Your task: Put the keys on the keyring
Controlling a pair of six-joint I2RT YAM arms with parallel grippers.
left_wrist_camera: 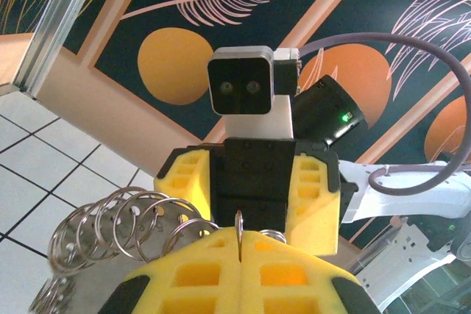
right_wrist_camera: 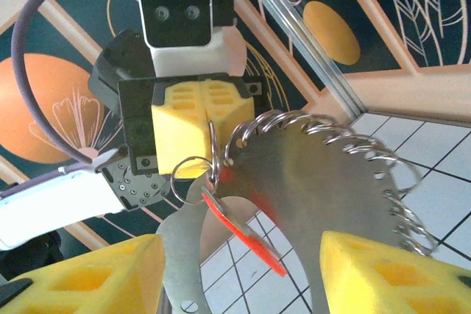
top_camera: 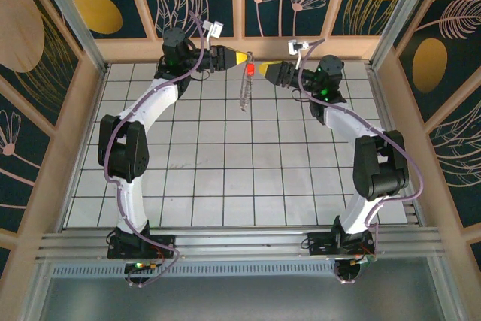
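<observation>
I'm pinching the keyring [right_wrist_camera: 316, 167] in the closed left claw [left_wrist_camera: 239, 244], high above the worktop [top_camera: 225, 163], so the loop is hanging free. The red key [right_wrist_camera: 243, 233] is dangling just below that claw, just ahead of the right claw's [top_camera: 264, 69] spread fingers, ready for threading.

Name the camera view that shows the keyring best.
Right wrist: the keyring looms close, its coiled rim and flat band clear, the red key in front. Left wrist catches some coils; top external, a thin hanging strip.
</observation>
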